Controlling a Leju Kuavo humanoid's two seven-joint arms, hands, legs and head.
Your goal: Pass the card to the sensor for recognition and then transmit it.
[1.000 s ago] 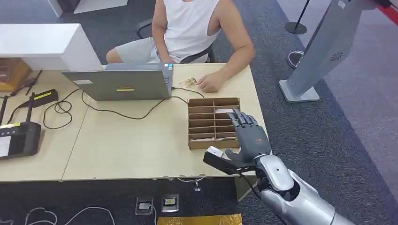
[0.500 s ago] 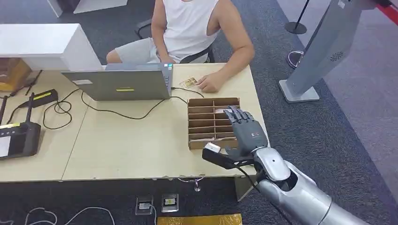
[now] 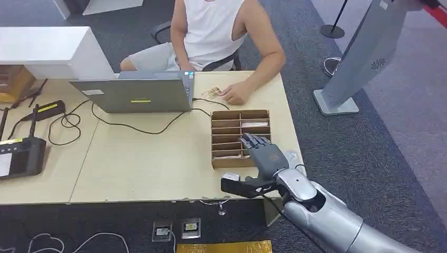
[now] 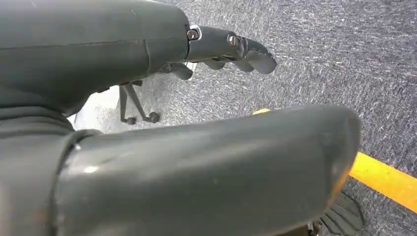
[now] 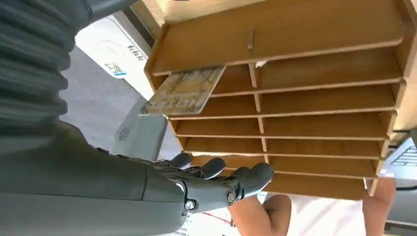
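Note:
A wooden slotted rack [image 3: 226, 132] lies on the table's right end. A pale card [image 3: 254, 125] sits in one of its far right slots. In the right wrist view a patterned card [image 5: 184, 91] sticks out of a slot of the rack [image 5: 305, 29]. My right hand [image 3: 266, 157] hovers over the rack's near right corner, fingers [image 5: 231, 179] stretched and apart, holding nothing. A flat white device [image 3: 291, 156] lies just right of the rack, at the table's edge. Another card [image 3: 212, 93] lies by the person's hand [image 3: 235, 95]. My left hand [image 4: 226, 46] hangs over carpet, holding nothing.
A person sits at the table's far side behind a grey laptop [image 3: 134, 95] with cables running across the top. Black radio devices [image 3: 21, 155] lie at the left. A grey kiosk stand [image 3: 358, 58] rises on the carpet to the right.
My right hand has slid left and toward the table's near edge, from the rack's right side to its near right corner. The person has stayed still.

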